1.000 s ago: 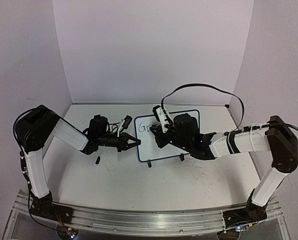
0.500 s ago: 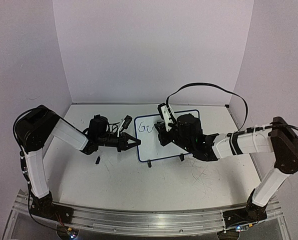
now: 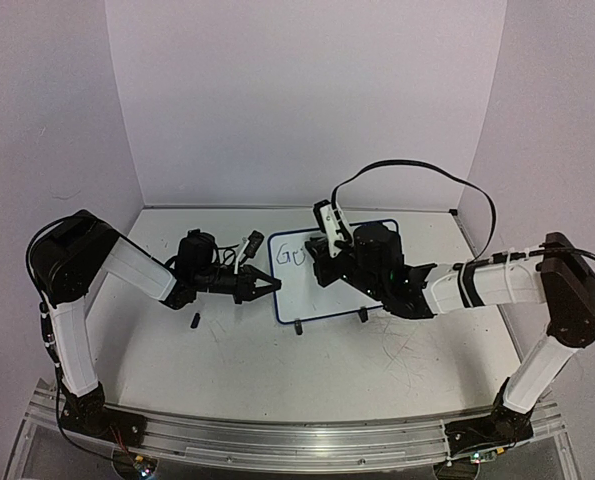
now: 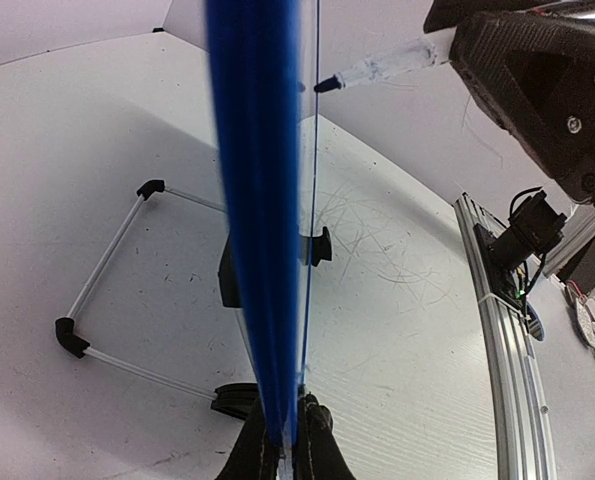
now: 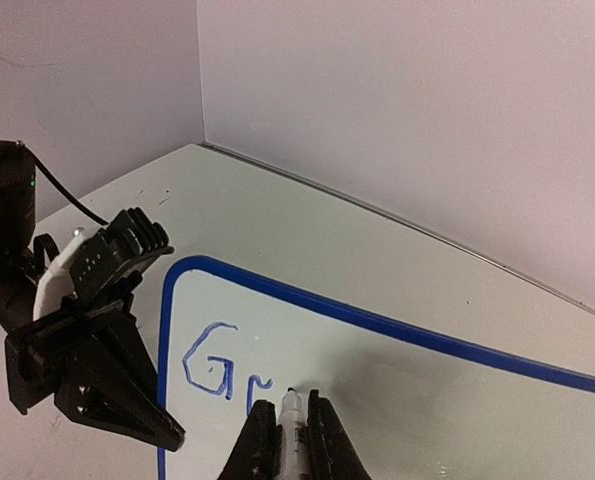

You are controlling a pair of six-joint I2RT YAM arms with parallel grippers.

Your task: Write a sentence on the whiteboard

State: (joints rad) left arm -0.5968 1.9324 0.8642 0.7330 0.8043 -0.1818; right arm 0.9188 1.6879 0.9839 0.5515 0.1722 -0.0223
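Whiteboard (image 5: 407, 390): sentence (image 5: 217, 365) barely begun, two letters done; left gripper (image 4: 289, 415) clamps its edge, right gripper (image 5: 292, 440) clamps marker (image 5: 291, 412)

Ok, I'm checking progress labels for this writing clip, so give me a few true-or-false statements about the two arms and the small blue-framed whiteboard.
1. The right gripper is shut on a slim white marker whose tip is just off the small white, blue-framed whiteboard. True.
2. The left gripper hangs open, clear of the board. False: it is shut on the board's left frame edge.
3. Two full written lines fill the board. False: the blue lettering is only a G and one more letter.
4. A small black piece lies on the scratched grey-white tabletop, left of the board. True.
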